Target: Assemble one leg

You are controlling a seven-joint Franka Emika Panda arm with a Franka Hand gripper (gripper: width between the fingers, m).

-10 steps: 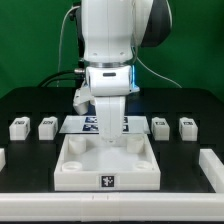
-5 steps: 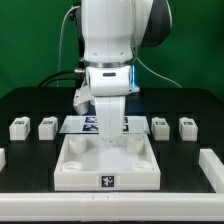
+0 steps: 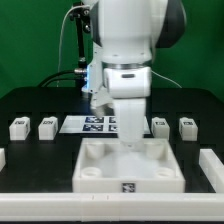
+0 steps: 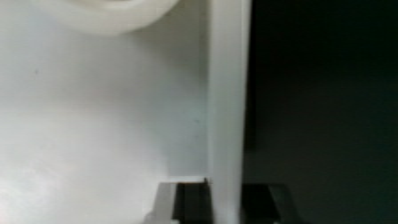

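Note:
Four small white legs with tags stand in a row at the back: two on the exterior view's left (image 3: pixel 18 127) (image 3: pixel 46 127) and two on the right (image 3: pixel 160 126) (image 3: pixel 187 126). My gripper (image 3: pixel 130 142) reaches down into the big flat white panel (image 3: pixel 130 172) with round corner sockets. In the wrist view the gripper (image 4: pixel 228 205) is shut on the panel's thin raised wall (image 4: pixel 228 100), one dark finger (image 4: pixel 192 204) on each side of it. No leg is held.
The marker board (image 3: pixel 92 124) lies behind the panel, partly hidden by the arm. White bars lie at the left (image 3: pixel 3 158) and right (image 3: pixel 213 165) edges of the black table.
The arm and the white panel it grips have both moved toward the exterior view's right and a little nearer the front. The legs have not moved.

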